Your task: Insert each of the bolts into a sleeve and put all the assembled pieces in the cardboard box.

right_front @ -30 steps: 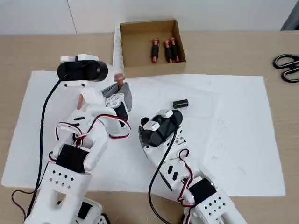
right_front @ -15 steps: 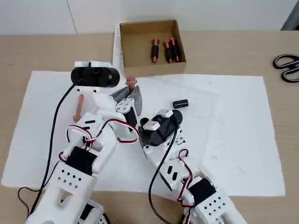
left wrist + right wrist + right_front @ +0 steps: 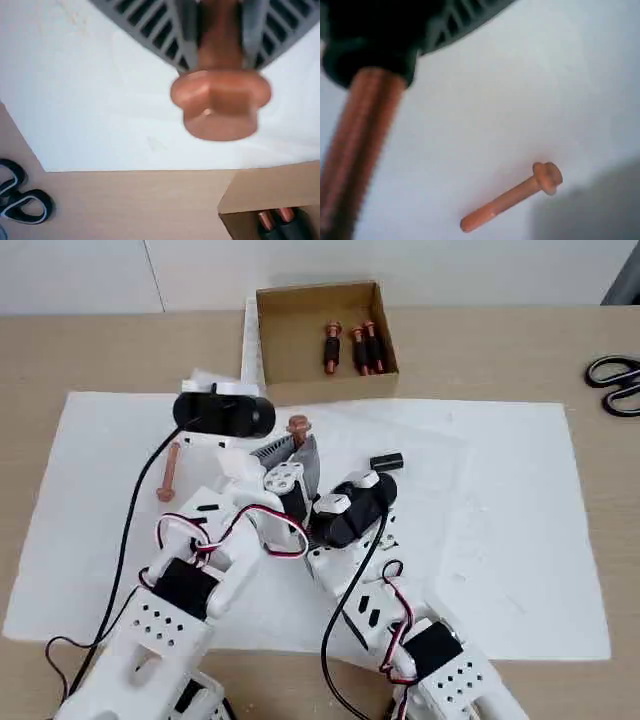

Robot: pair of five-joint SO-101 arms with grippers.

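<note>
Left hand (image 3: 297,444) tight around a copper bolt (image 3: 220,102), its head proud of the fingertips (image 3: 150,25), near the cardboard box (image 3: 290,340).

Lighting the high view brightly and evenly from above, washing the white paper (image 3: 500,540) almost flat. Leaving only faint, soft-edged shadows close under the arms. Warming the table (image 3: 500,350) at 12 o'clock and dimming the cardboard box (image 3: 290,350) slightly along its inner walls. In the left wrist view, catching the bolt (image 3: 220,100) head softly, darkening toward 6 o'clock. In the right wrist view, spreading a grey shadow at 4 o'clock, just beside the loose bolt (image 3: 512,197).
</note>
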